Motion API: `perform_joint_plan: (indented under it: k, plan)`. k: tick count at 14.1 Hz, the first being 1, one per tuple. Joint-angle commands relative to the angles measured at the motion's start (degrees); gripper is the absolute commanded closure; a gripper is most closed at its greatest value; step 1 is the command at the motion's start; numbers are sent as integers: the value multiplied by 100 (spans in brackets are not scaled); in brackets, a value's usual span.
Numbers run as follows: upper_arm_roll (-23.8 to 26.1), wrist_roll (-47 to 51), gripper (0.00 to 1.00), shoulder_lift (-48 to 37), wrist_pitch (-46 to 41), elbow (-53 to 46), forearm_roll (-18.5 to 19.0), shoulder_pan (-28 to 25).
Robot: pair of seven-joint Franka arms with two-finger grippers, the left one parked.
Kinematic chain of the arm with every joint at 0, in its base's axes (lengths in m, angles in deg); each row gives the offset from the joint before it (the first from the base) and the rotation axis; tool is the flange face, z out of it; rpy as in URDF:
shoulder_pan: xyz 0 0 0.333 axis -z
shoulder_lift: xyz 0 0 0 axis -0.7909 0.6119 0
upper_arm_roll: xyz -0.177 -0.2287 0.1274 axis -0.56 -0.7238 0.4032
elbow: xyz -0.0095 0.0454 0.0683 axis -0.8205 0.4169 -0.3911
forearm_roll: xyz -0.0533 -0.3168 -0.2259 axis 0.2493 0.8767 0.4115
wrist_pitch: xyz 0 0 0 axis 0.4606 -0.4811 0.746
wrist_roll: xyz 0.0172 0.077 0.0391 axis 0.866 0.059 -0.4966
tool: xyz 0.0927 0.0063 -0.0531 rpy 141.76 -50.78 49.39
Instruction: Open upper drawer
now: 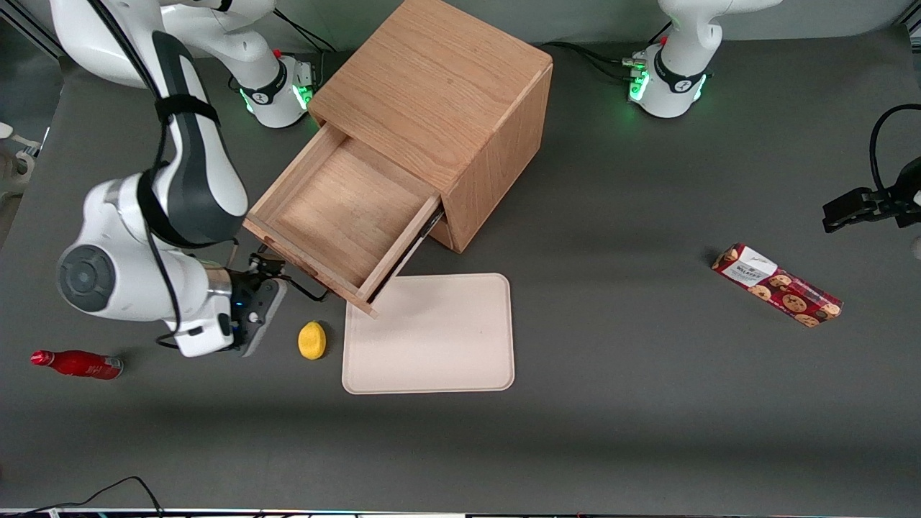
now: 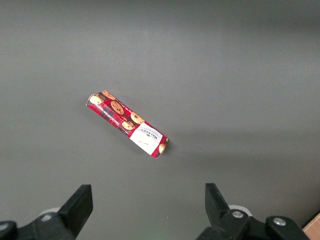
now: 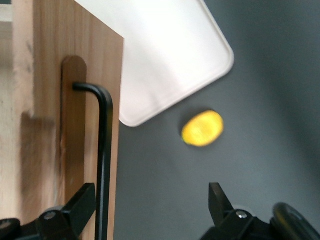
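Observation:
The upper drawer of the oak cabinet stands pulled far out, and its shallow box is empty. My right gripper is at the drawer's front panel, at the corner nearer the working arm's base. In the right wrist view the panel and its thin black bar handle show. My gripper is open wide. The handle lies just inside one fingertip and is not clamped. The lower drawer is hidden under the open one.
A pale tray lies flat just under the drawer's front corner and also shows in the right wrist view. A yellow lemon lies beside the tray. A red bottle lies near the working arm. A cookie box lies toward the parked arm's end.

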Motion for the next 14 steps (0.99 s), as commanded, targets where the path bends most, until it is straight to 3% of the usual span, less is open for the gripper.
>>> perform_joint_plan:
  k: [1,4,8,12,13,14]
  plan:
    - [30,660,0,-373,-376,-20,370,-29]
    - [-67,1643,0,-829,-1051,-55,371,-38]
    - [-67,3954,0,-1611,-1888,-47,475,32]
    - [-102,4413,0,-2191,-1995,383,608,620]
    - [-120,4441,0,-2280,-1994,410,747,743]
    - [-120,4381,0,-2298,-1994,384,1192,788]
